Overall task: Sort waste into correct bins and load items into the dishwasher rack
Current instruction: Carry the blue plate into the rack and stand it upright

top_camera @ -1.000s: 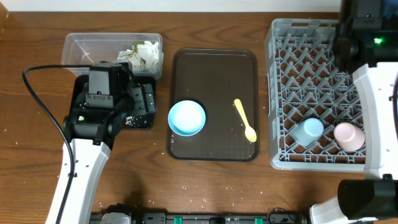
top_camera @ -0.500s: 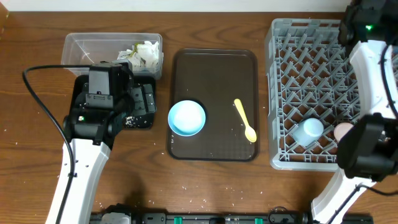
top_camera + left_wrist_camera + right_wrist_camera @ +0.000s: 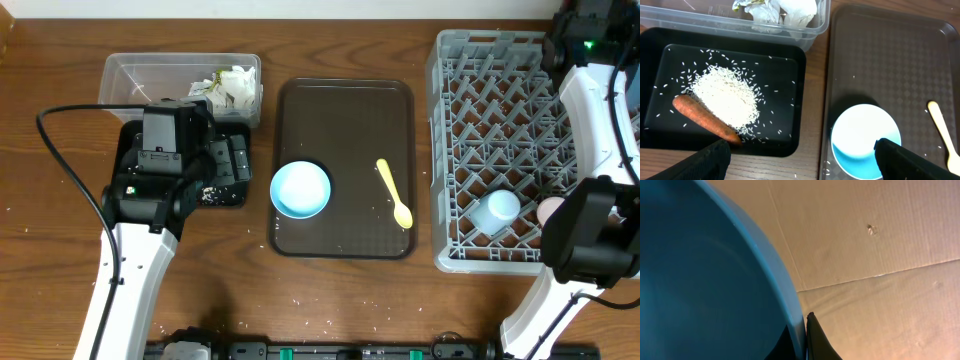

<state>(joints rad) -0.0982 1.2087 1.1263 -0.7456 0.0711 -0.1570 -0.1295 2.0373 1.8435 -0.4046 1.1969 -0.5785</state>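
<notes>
Swinging over the last second, the right arm now has its elbow housing across the near right corner of the dishwasher rack (image 3: 480,100), where it hides most of the pink cup (image 3: 549,209) that was in plain view before. Its wrist sits at the rack's far right corner. The right tool (image 3: 807,340) is clenched on the rim of the dark blue plate (image 3: 705,280), which fills the left part of the right wrist view but shows only a little at the right edge from overhead. I judge the plate is being lined up for a slot among the pegs. The left tool (image 3: 801,150) has not moved and hangs released, jaws wide, above the edge of the black tray (image 3: 785,100). By count:

- **Bins:** two, the black tray and the clear tub (image 3: 135,75).
- **Waste:** one bunch of paper scraps (image 3: 228,85) in the tub, and one orange-brown food piece (image 3: 705,120) and one heap of rice (image 3: 727,95) in the black tray.
- **Cups:** two in the rack, the pink one and the light blue cup (image 3: 497,210).
- **Still to load:** one light blue bowl (image 3: 301,189) and one yellow spoon (image 3: 392,192), both on the brown serving tray (image 3: 345,110).
</notes>
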